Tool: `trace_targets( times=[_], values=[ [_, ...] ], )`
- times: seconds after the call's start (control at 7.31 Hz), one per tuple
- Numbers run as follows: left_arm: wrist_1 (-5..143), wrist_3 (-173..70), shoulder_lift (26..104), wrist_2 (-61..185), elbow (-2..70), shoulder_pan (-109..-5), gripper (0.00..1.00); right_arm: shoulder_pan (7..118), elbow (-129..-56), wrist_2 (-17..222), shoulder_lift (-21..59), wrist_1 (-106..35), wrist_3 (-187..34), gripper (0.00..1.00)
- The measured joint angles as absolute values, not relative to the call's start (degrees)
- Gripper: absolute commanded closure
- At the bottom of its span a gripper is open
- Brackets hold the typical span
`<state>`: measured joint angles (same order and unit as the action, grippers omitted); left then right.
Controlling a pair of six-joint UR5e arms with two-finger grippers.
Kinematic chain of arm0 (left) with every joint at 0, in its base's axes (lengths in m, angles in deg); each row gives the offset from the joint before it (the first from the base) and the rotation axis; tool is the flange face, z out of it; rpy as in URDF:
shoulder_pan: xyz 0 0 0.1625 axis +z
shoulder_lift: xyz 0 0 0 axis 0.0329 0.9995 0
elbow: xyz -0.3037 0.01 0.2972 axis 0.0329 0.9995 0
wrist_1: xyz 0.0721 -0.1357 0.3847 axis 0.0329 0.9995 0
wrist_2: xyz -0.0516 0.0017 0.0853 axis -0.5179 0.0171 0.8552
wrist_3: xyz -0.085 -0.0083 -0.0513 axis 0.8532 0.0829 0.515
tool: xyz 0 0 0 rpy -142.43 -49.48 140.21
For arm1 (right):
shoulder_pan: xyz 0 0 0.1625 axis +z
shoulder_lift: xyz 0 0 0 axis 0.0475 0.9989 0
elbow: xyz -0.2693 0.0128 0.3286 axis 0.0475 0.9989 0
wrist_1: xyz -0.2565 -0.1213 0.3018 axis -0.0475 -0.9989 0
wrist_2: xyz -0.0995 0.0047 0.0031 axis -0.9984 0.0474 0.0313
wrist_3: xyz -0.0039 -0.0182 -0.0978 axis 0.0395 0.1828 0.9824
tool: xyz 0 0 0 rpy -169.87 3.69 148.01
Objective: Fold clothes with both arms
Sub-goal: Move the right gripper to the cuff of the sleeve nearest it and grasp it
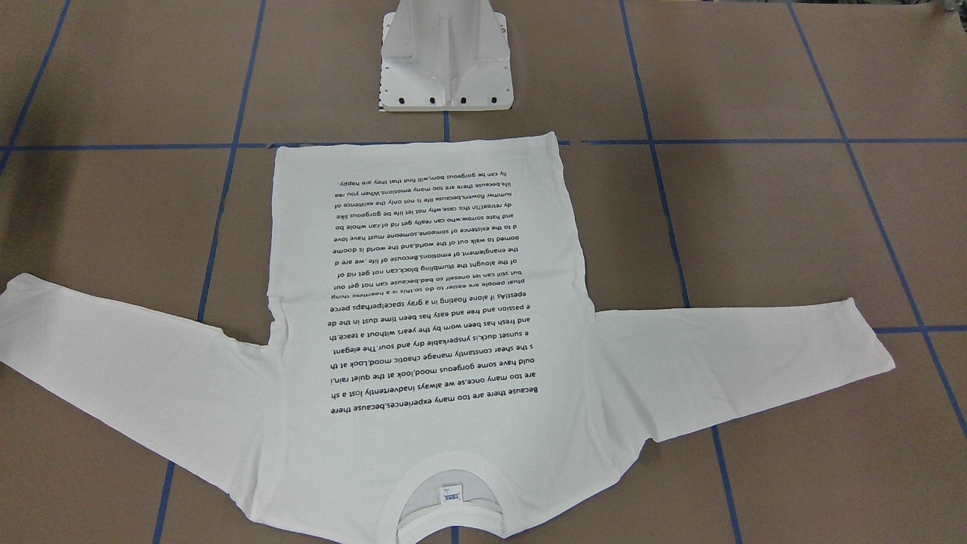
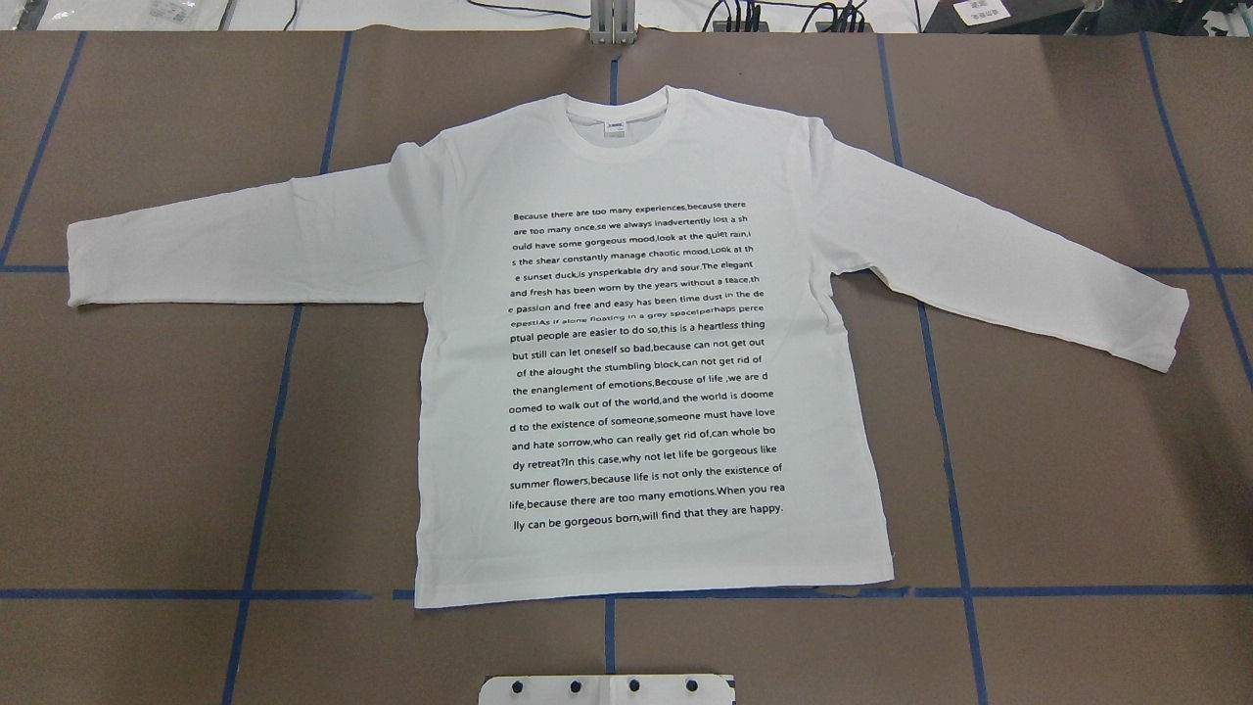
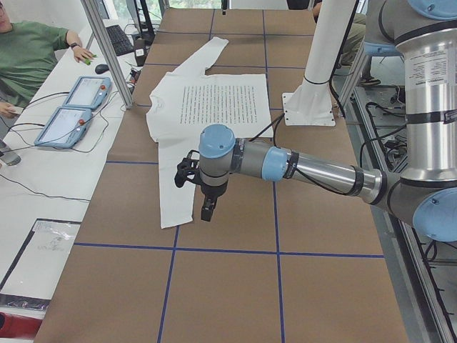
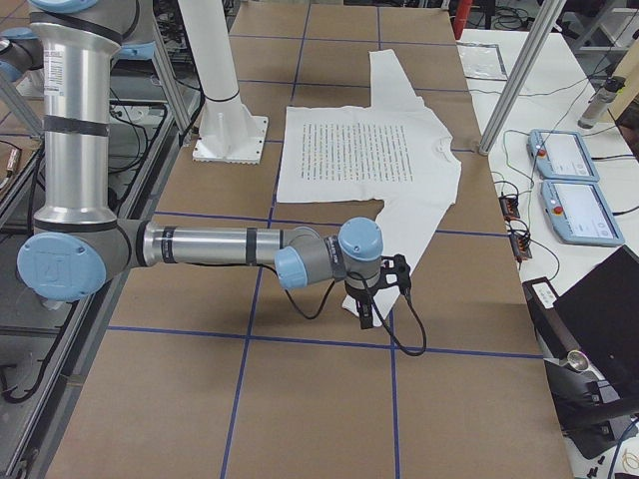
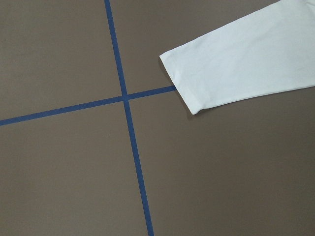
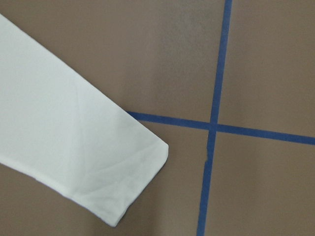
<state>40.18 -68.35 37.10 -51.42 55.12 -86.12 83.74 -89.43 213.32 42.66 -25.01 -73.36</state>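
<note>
The white long-sleeved T-shirt (image 2: 636,392) lies flat and spread out on the brown table, printed text side up, with its collar (image 2: 619,122) at the far edge and both sleeves stretched outward. It also shows in the front view (image 1: 430,355). My left gripper (image 3: 207,211) hangs above the table beside the near sleeve's cuff (image 3: 175,211); I cannot tell whether it is open or shut. The left wrist view shows that cuff (image 5: 197,83). My right gripper (image 4: 365,317) hangs just past the other sleeve's cuff (image 4: 404,274), state unclear. The right wrist view shows this cuff (image 6: 123,182).
The white pedestal base (image 1: 446,68) stands at the robot's side, just beyond the shirt's hem. Blue tape lines (image 2: 274,411) grid the table. An operator (image 3: 28,57) and control tablets (image 3: 71,107) sit on a side bench. An aluminium post (image 4: 519,75) stands at the far edge.
</note>
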Motion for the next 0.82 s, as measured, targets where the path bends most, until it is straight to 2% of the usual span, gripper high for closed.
trace_targets(
  times=[0.14,0.41,0.82],
  values=[
    [40.18,-68.35,37.11,-51.5,55.07,-86.11,0.0,81.28,-83.25,213.33,40.5,-16.23,-79.26,0.0],
    [40.15,-68.34,37.11,-51.54,55.16,-86.1,0.0,77.45,-75.31,213.11,36.01,-8.95,-84.69,0.02],
    [40.08,-68.34,37.11,-51.54,55.22,-86.09,0.0,75.09,-71.4,212.37,34.61,-7.83,-85.68,0.04]
  ],
)
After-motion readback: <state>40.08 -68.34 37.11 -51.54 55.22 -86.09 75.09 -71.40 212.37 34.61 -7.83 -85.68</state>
